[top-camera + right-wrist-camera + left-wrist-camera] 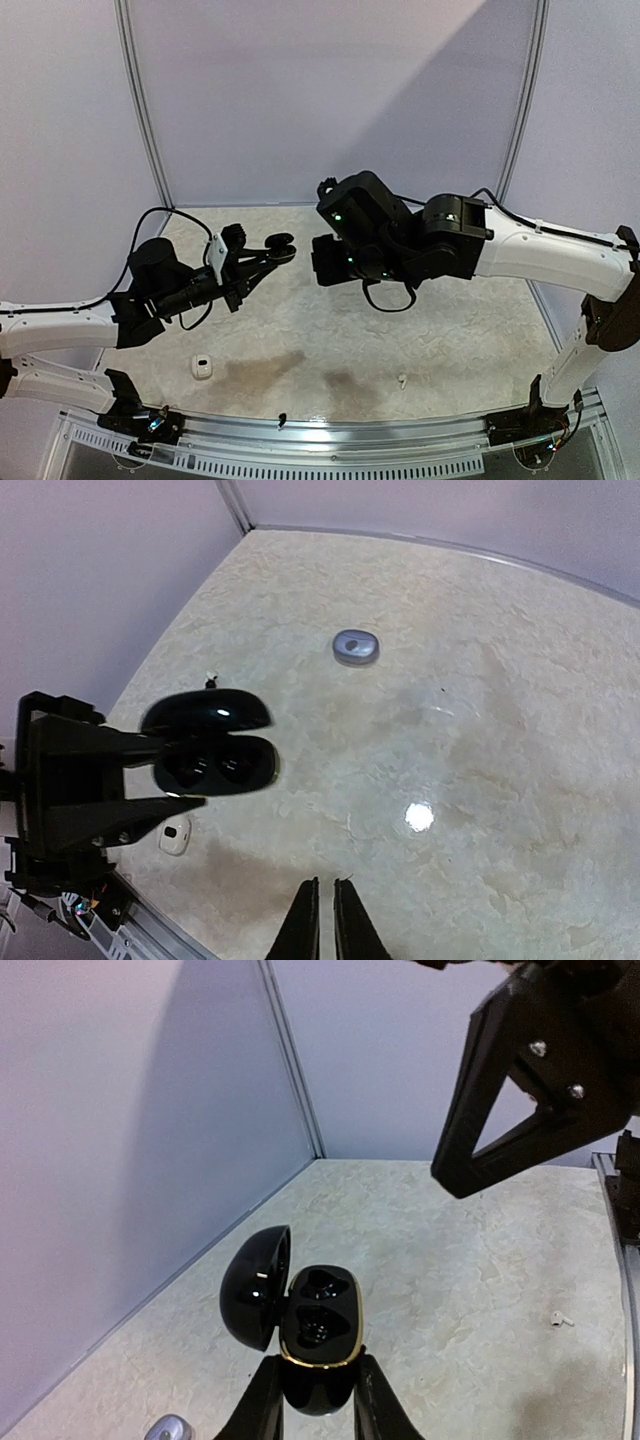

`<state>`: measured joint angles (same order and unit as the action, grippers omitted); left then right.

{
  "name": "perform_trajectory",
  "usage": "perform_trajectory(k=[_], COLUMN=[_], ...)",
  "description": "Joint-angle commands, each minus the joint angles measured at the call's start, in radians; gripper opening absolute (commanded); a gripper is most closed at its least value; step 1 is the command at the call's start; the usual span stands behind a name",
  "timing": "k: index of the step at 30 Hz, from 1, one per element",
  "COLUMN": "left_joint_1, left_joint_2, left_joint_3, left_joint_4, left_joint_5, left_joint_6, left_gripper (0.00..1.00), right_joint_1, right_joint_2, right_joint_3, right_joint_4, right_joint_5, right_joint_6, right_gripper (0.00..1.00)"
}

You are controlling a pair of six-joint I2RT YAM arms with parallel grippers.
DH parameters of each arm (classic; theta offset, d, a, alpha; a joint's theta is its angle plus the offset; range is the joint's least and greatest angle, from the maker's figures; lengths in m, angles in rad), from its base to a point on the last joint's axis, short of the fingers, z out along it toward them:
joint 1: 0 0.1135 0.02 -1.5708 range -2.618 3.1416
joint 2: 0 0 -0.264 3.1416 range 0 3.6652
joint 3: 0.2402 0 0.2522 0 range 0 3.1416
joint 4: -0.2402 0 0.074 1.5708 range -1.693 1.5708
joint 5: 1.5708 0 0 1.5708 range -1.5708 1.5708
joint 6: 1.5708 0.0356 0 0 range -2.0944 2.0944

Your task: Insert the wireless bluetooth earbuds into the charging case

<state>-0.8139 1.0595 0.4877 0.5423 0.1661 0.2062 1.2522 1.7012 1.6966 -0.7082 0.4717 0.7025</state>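
My left gripper is shut on a glossy black charging case with a gold rim, and holds it above the table. Its lid stands open to the left. Both wells are dark and shiny, and I cannot tell whether buds sit in them. The same case shows between the two arms, and at the left of the right wrist view. My right gripper is shut with nothing between its fingers, just right of the case. One white earbud lies on the table.
A small white case lies near the front left. A silvery-grey pebble case rests farther back on the mat. Grey walls close the back and sides. A metal rail runs along the near edge.
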Motion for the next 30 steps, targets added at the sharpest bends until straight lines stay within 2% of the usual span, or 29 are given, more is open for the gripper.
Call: perform_trajectory(k=[1,4,8,11,15,18,19,23,25,27,30], left_joint_1=[0.004,0.016,0.038,0.044,0.053,0.065,0.067,0.077,0.082,0.085,0.085], left_joint_2=[-0.052,-0.09,-0.145,-0.183,-0.219,-0.244,-0.252,-0.282,-0.297,-0.311,-0.327], left_joint_3=[0.008,0.014,0.017,0.011,0.008,0.009,0.009,-0.006,-0.015,-0.022,-0.032], left_joint_4=[-0.127,-0.223,-0.337,-0.386,-0.422,-0.443,-0.451,-0.457,-0.452,-0.449,-0.442], left_joint_5=[-0.086,-0.125,-0.162,-0.178,-0.223,-0.222,-0.22,-0.21,-0.197,-0.184,-0.174], left_joint_6=[-0.058,-0.084,-0.096,-0.103,-0.106,-0.091,-0.087,-0.081,-0.075,-0.071,-0.073], left_gripper=[0.0,0.0,0.0,0.0,0.0,0.0,0.0,0.0,0.0,0.0,0.0], right_joint_1=[-0.049,-0.052,-0.01,0.06,0.134,0.136,0.135,0.134,0.134,0.135,0.136], right_joint_2=[-0.081,-0.05,0.023,0.082,0.187,0.262,0.277,0.339,0.415,0.481,0.528], right_joint_3=[-0.105,-0.141,-0.193,-0.222,-0.196,-0.168,-0.159,-0.079,0.013,0.086,0.097], right_joint_4=[0.076,0.097,0.214,0.346,0.413,0.408,0.378,0.119,-0.018,-0.088,-0.07], right_joint_5=[-0.057,-0.154,-0.376,-0.521,-0.746,-0.894,-0.932,-1.019,-1.047,-1.054,-1.043], right_joint_6=[0.053,0.004,-0.139,-0.342,-0.661,-0.828,-0.93,-1.325,-1.46,-1.541,-1.584], right_gripper=[0.11,0.16,0.33,0.45,0.58,0.59,0.59,0.61,0.62,0.61,0.56])
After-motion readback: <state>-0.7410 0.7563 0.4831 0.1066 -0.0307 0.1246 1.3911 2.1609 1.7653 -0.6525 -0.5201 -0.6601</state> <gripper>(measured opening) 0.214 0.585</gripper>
